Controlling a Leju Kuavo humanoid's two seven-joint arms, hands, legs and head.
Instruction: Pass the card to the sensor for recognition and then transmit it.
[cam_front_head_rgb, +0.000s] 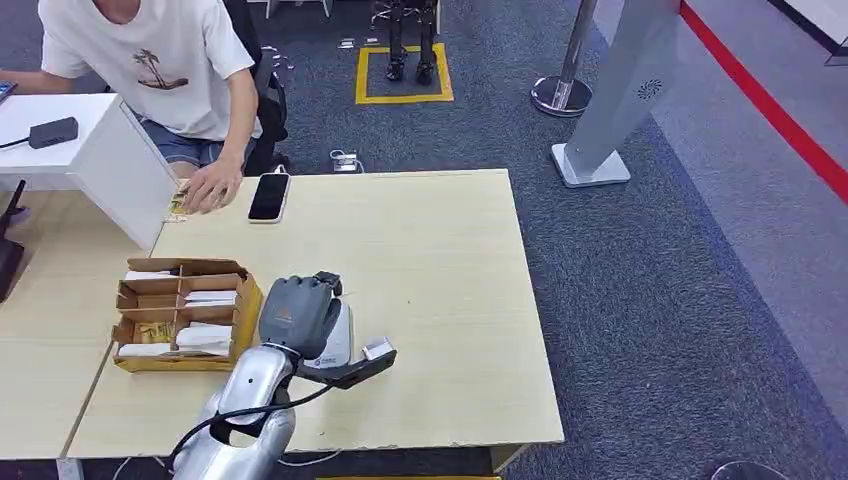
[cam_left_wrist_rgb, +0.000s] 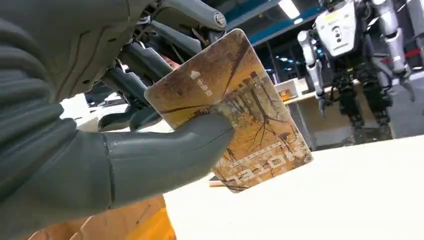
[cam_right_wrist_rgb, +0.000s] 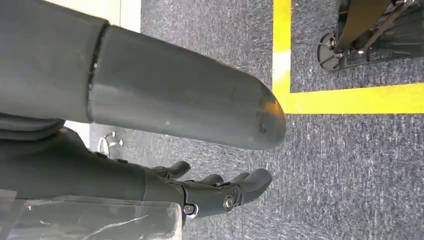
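In the left wrist view my left hand (cam_left_wrist_rgb: 100, 125) pinches a card (cam_left_wrist_rgb: 240, 120) printed with autumn trees, thumb on its face and fingers behind it, just above the table. From the head view the left hand (cam_front_head_rgb: 300, 312) hovers over the pale wooden table (cam_front_head_rgb: 440, 300), right beside a cardboard organiser (cam_front_head_rgb: 180, 315) that holds more cards. A flat black device (cam_front_head_rgb: 268, 196) lies at the table's far edge. My right hand (cam_right_wrist_rgb: 215, 192) hangs over grey carpet, fingers apart and holding nothing.
A person in a white T-shirt (cam_front_head_rgb: 150, 60) sits behind the table, one hand (cam_front_head_rgb: 212, 187) resting on a small yellowish card beside a white box (cam_front_head_rgb: 120, 165). A grey pillar (cam_front_head_rgb: 615, 90) and a stanchion base (cam_front_head_rgb: 560, 95) stand on the carpet at the right.
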